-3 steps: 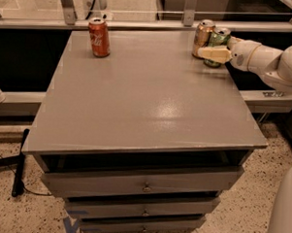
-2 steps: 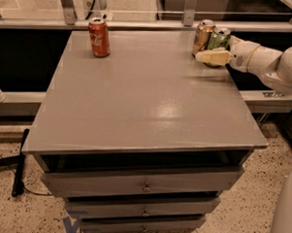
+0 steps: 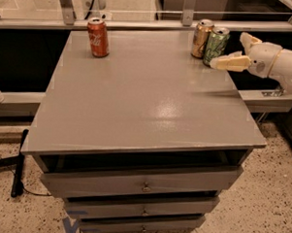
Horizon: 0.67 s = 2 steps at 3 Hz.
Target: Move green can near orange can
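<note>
At the far left a black cable (image 3: 19,161) is lying on the speckled floor, and its thin tail is trailing off under the table where it gets hard to follow. A red can (image 3: 98,37) is standing upright near the back left corner of the grey table (image 3: 146,104), well apart from the other cans. Under the tabletop three drawers (image 3: 143,184) are showing their fronts, and the gap above the top one is sitting in deep shadow.

Near the back right corner the orange can (image 3: 202,38) is standing upright. The green can (image 3: 216,45) is standing just beside it on its right, overlapping its side, so I cannot tell whether they are touching.

Further right the gripper (image 3: 230,50) is hovering at the table's right edge, its two pale fingers spread apart and gripping nothing. The lower fingertip is pointing at the foot of the green can, and contact there is unclear. The arm (image 3: 284,66) is running off the right edge.
</note>
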Available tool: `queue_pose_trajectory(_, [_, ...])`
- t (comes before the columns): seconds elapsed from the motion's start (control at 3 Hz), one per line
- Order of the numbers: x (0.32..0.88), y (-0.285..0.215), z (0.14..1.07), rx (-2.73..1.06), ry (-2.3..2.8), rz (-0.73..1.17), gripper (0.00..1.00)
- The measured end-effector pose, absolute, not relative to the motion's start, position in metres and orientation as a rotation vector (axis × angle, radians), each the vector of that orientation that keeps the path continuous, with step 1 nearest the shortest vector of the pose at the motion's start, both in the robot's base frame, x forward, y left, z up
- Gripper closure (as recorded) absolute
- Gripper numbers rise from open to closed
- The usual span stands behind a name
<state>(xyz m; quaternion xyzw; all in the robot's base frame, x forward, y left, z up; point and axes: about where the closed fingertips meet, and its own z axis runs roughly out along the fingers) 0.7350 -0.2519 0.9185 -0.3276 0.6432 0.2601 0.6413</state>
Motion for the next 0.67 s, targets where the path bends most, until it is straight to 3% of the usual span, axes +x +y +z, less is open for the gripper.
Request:
queue_pose_trajectory(0.33, [0.6821,-0.2821,0.9421,-0.812,1.439,0.536,0.0])
queue_pose_trajectory(0.67, [0.6737,-0.2909,0.946,-0.812,1.438,0.524,0.0])
